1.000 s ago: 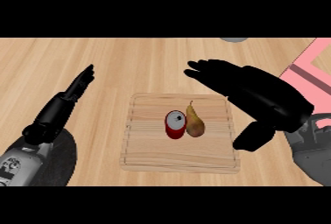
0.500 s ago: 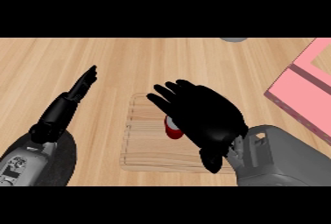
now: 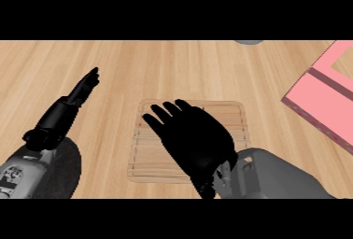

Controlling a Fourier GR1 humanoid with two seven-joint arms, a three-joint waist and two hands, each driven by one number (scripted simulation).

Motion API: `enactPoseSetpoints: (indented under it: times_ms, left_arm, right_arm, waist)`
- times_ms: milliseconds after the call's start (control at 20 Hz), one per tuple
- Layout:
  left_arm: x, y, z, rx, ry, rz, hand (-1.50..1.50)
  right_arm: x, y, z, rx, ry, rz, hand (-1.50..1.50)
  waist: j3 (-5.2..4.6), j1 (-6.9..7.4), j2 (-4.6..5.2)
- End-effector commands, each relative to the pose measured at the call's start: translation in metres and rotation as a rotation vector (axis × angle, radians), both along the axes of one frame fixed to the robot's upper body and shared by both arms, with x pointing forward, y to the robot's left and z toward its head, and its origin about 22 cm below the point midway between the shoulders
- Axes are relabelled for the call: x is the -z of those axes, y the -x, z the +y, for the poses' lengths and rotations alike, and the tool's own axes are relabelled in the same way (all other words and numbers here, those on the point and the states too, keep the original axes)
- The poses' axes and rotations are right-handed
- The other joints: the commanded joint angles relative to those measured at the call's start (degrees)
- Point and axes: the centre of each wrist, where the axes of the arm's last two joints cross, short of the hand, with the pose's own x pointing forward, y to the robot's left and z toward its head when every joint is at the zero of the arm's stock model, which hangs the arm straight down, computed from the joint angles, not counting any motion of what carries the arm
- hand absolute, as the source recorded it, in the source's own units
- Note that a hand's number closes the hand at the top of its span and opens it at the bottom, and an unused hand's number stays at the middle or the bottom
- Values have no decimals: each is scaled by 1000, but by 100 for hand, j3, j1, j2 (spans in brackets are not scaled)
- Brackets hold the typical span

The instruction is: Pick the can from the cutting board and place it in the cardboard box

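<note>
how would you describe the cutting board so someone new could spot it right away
On the light wooden counter, look at the middle, just under the black right hand spread above it. The cutting board is the pale slatted rectangle with rounded corners; unlike the pink box at the right edge, it lies flat.

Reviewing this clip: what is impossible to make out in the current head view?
- The can: hidden under the right hand, which covers the middle of the cutting board; whether it is touched cannot be told.
- The pink box: cut off by the right edge, so its inside is unseen.
- A grey object at the top edge: cut off, unidentifiable.
- The left hand rests open at left.
</note>
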Motion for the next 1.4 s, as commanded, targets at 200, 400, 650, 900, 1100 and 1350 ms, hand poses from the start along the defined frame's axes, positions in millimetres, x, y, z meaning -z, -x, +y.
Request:
enactPoseSetpoints:
  times_ms: [200,400,650,900,1100,1350]
  left_arm:
    - [7,-7,18,6,8,-7,0]
    - [1,9,-9,-3,2,-3,0]
    - [9,1,-3,1,1,-10,0]
    - [-8,-10,2,-1,0,-21,0]
    - [2,-8,5,-1,-4,-12,0]
    - [3,-12,0,-2,5,-7,0]
  right_arm:
    - [12,-17,9,84,96,-68,-150]
    - [44,-3,20,90,97,-89,-150]
    - [76,-3,25,91,189,-80,-150]
    - [71,-21,21,113,178,-84,-150]
    - [72,-37,6,91,139,-47,-150]
    - [94,-34,15,80,137,-38,-150]
  waist:
    - [2,9,18]
    - [5,31,7]
    - [4,14,17]
    - [4,4,13]
    - [4,0,15]
    - [4,2,16]
